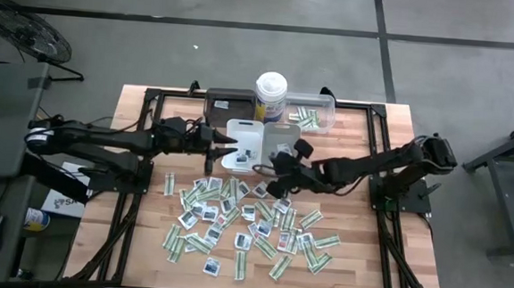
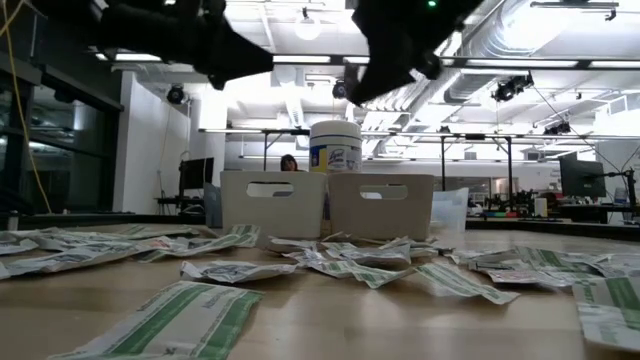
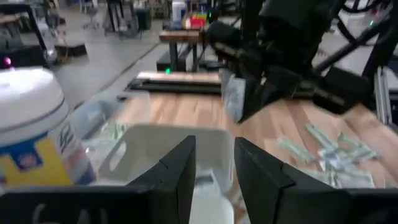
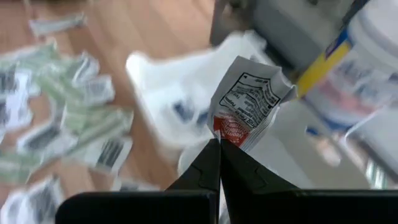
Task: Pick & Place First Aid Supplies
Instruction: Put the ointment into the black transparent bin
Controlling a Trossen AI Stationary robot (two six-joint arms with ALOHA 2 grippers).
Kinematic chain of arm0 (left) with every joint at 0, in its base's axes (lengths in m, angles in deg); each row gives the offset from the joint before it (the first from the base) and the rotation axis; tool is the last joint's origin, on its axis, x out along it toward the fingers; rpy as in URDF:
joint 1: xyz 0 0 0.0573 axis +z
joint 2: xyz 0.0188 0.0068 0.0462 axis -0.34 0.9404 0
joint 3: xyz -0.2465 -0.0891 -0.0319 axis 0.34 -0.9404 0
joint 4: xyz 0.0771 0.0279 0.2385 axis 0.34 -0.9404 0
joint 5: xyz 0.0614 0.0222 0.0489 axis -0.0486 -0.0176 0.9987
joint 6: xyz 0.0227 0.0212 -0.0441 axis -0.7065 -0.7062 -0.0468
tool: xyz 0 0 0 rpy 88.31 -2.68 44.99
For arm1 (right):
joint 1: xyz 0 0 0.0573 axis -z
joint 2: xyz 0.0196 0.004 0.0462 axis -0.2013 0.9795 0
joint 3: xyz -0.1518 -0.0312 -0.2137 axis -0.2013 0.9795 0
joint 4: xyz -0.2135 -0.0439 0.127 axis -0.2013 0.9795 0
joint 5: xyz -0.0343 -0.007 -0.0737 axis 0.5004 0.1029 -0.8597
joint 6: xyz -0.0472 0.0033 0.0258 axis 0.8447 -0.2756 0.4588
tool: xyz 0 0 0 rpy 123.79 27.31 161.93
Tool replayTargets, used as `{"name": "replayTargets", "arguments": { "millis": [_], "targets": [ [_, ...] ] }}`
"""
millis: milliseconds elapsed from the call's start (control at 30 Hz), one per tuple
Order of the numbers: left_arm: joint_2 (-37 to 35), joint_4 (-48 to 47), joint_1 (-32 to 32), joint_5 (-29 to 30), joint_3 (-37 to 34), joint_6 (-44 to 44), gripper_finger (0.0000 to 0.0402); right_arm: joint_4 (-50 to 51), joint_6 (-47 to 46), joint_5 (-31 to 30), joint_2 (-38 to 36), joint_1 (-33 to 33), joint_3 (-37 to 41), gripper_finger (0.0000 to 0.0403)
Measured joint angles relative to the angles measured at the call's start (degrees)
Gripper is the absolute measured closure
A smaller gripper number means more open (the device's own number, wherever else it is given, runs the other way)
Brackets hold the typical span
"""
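Note:
Many small white sachets and green-and-white strips (image 1: 243, 224) lie scattered flat on the wooden table's near half. My right gripper (image 1: 278, 160) hangs above the white trays, shut on a white sachet with dark print and a red mark (image 4: 249, 93). This sachet (image 3: 232, 99) also shows in the left wrist view. My left gripper (image 1: 232, 142) hovers level over the left white tray (image 1: 244, 143). It is open, and nothing is between its fingers (image 3: 180, 174). My right gripper pinches the sachet by its red-marked corner (image 4: 227, 129) between its two shut fingertips. The rest of the sachet sticks out beyond the fingertips, crumpled, and is lifted clear of the table and the trays.
At the table's far side stand a dark tray (image 1: 228, 102), a white canister with a lid (image 1: 271, 96), and a clear tray (image 1: 317, 116) holding green strips. Black frame rails (image 1: 133, 199) run along both table sides.

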Motion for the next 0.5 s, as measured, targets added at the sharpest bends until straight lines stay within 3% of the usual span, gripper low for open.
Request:
{"name": "replayTargets", "arguments": {
  "millis": [300, 500],
  "targets": [
    [8.6, 1.4, 0.0, 1.6, 8.2, 2.5, 0.0207, -11.6, 10.0, -0.7, 0.0, 4.2, 0.0, 0.0403],
    [13.5, 1.2, 0.0, 4.3, 12.4, 2.4, 0.0193, -12.0, 11.5, 0.4, 0.0, 4.7, 0.0, 0.0403]
  ]
}}
